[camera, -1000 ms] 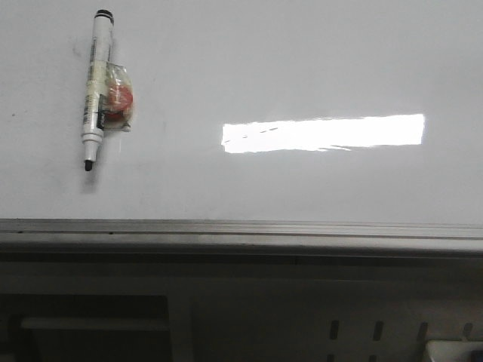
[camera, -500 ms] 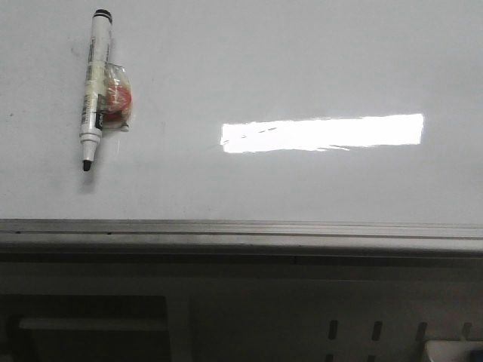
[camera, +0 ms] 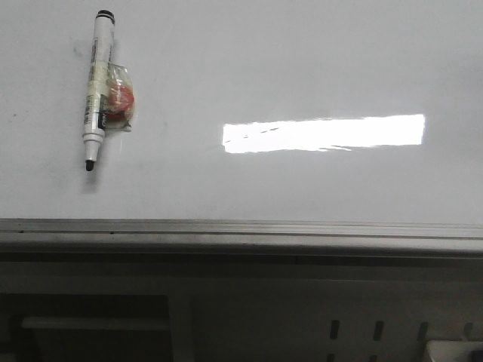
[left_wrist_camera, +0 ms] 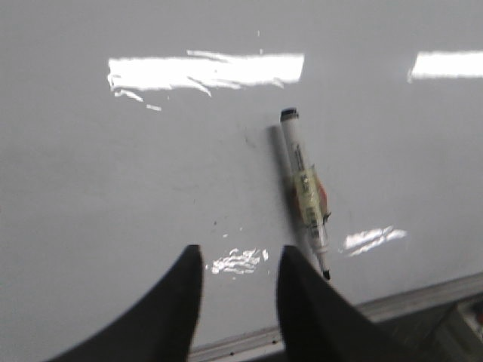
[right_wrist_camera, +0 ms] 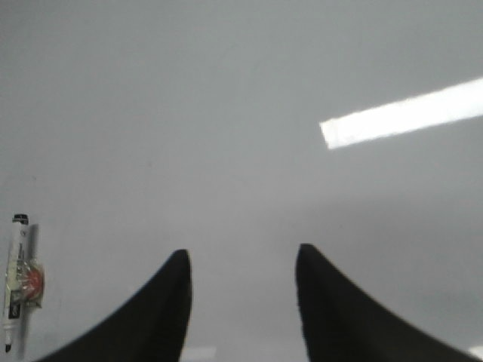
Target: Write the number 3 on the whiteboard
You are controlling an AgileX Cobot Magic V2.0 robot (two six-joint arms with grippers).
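Both grippers hang parted and empty over my whiteboard (camera: 302,68): left gripper (left_wrist_camera: 238,264), right gripper (right_wrist_camera: 241,260). A marker (left_wrist_camera: 304,190) lies just beside the left gripper's fingers, well apart from the right one. I see no number 3.

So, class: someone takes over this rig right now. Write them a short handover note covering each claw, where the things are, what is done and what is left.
Left claw: open, empty, above the whiteboard close to the marker.
Right claw: open, empty, over bare board.
Marker: lying flat on the board's left part, uncapped, tip towards the near metal frame, a taped red-and-clear piece on its side.
Done: nothing. No 3 is on the board.
Left: pick up the marker, probably with the left claw, and write the 3.
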